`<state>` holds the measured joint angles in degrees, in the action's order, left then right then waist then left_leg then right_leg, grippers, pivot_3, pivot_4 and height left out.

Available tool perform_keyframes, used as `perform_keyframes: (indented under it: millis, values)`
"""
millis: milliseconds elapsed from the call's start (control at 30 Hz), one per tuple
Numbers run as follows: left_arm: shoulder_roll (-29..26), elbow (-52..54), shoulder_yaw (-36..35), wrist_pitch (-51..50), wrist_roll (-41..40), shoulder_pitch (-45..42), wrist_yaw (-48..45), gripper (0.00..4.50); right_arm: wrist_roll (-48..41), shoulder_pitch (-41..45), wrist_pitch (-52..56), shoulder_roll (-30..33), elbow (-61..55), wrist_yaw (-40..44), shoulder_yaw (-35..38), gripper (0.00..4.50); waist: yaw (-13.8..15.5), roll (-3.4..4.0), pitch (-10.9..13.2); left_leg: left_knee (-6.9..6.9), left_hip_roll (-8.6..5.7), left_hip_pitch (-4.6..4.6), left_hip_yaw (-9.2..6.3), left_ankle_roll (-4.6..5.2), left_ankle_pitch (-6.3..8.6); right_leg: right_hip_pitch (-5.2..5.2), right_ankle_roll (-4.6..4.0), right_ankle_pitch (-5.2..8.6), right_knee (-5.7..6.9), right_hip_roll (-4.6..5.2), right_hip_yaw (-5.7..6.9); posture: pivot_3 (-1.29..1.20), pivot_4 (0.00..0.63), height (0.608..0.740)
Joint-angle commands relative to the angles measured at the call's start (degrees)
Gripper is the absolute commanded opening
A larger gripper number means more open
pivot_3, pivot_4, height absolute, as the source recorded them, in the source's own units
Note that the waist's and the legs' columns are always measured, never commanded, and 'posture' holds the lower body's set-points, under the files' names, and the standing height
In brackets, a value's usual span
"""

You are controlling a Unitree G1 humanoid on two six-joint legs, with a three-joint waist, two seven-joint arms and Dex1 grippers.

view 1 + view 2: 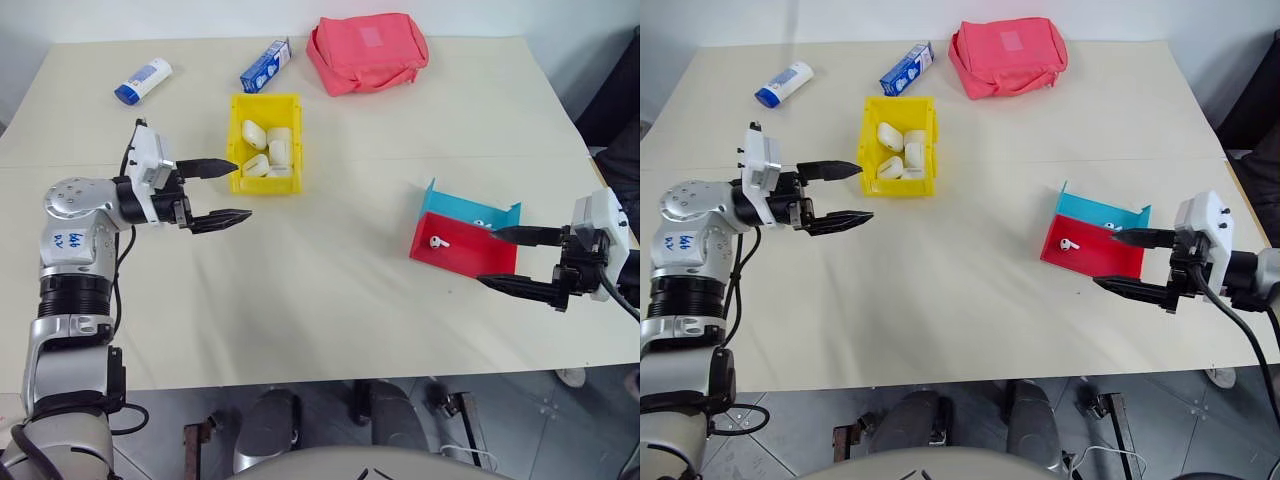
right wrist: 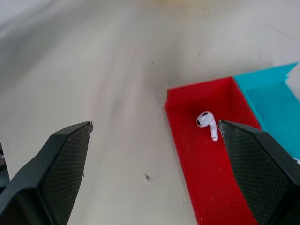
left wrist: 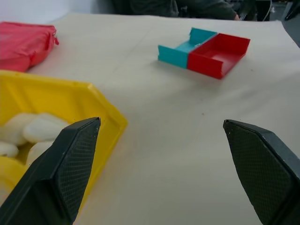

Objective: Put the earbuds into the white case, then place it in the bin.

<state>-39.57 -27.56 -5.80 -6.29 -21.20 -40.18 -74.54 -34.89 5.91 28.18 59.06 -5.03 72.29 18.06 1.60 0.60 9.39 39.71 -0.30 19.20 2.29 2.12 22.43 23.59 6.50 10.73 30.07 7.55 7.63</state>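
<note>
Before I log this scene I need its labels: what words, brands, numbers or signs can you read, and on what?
No text here can be read with certainty.
Blue handwriting on the left arm's grey upper segment: a few characters, too small to make out.
Blue-and-white carton: print too small to read.
White-and-blue tube: print blurred, unreadable.
Red pouch: a plain patch, no lettering visible.
Yellow bin, red tray, teal tray: no markings.

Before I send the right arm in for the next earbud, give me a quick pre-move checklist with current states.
1. Right gripper open and empty: ok.
2. Left gripper open, empty, beside the yellow bin, not over it: ok.
3. Earbud lying loose in the red tray, unobstructed: ok.
4. Second earbud in the teal tray: partly hidden; cannot tell its pose.
5. White cases inside the bin: ok.
6. An open case ready on the table: not ok.
</note>
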Motion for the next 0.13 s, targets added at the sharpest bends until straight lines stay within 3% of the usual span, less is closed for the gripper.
perform_keyframes:
  millis: [33, 133]
  values:
    - [-0.94, 1.55, -1.24, -1.07, -1.16, 0.53, -0.61, 4.47, 0.04, 0.47, -1.37, 0.30, 0.43, 0.45, 2.04, 4.50, -0.11, 0.00, 0.00, 0.00, 0.01, 0.01, 0.00, 0.00, 0.00, 0.01, 0.00, 0.00, 0.00, -0.01, 0.01, 0.00, 0.150, 0.740]
    - [-0.95, 3.07, -1.63, -2.46, -2.19, 1.22, -1.13, 4.47, -0.02, 0.12, -1.45, -0.13, 0.38, 0.28, 1.96, 4.50, -0.21, 0.02, 0.00, -0.02, 0.04, 0.00, 0.00, -0.03, 0.00, 0.03, 0.00, 0.00, 0.01, -0.03, 0.00, 0.00, 0.150, 0.740]
